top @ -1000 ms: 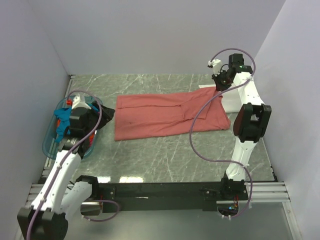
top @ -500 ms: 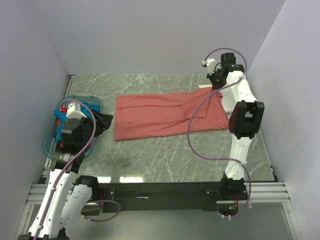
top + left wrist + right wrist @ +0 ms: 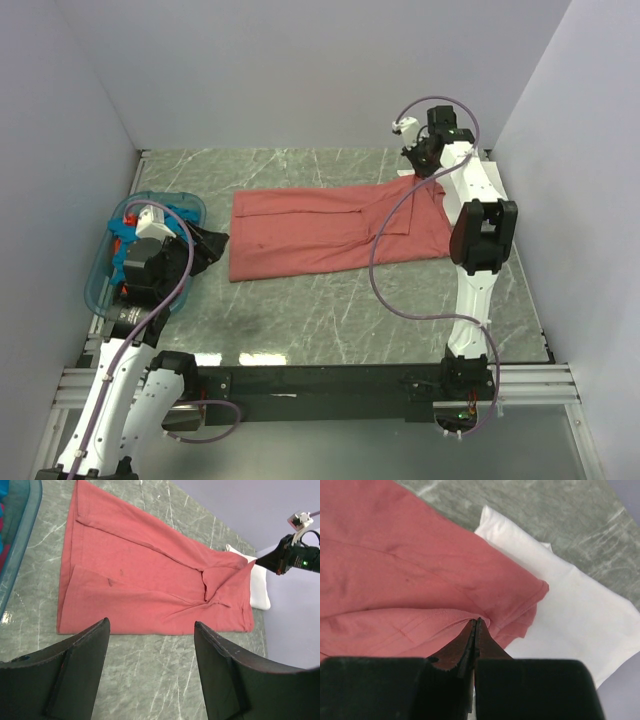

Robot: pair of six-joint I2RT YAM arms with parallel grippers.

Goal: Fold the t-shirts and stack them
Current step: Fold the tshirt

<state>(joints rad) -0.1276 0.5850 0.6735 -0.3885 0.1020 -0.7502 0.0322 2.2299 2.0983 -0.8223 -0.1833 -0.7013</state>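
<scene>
A dusty-red t-shirt point(image 3: 320, 230) lies spread flat across the middle of the table, also in the left wrist view point(image 3: 150, 580). My right gripper point(image 3: 418, 166) is at its far right corner, shut on a fold of the red cloth point(image 3: 476, 621) and lowering it. A white t-shirt point(image 3: 570, 610) lies folded under that corner, at the right edge point(image 3: 260, 585). My left gripper point(image 3: 205, 246) is open and empty point(image 3: 150, 622), above the bare table just left of the red shirt. Teal-blue cloth point(image 3: 118, 240) lies in the basket.
A translucent blue plastic basket point(image 3: 98, 290) with bunched shirts stands at the left, partly under my left arm; its rim shows in the left wrist view point(image 3: 22, 540). Walls close in the left, back and right sides.
My right gripper has moved left and back, drawing the red shirt's right corner with it. My left arm moved a little over the basket and now holds still.
</scene>
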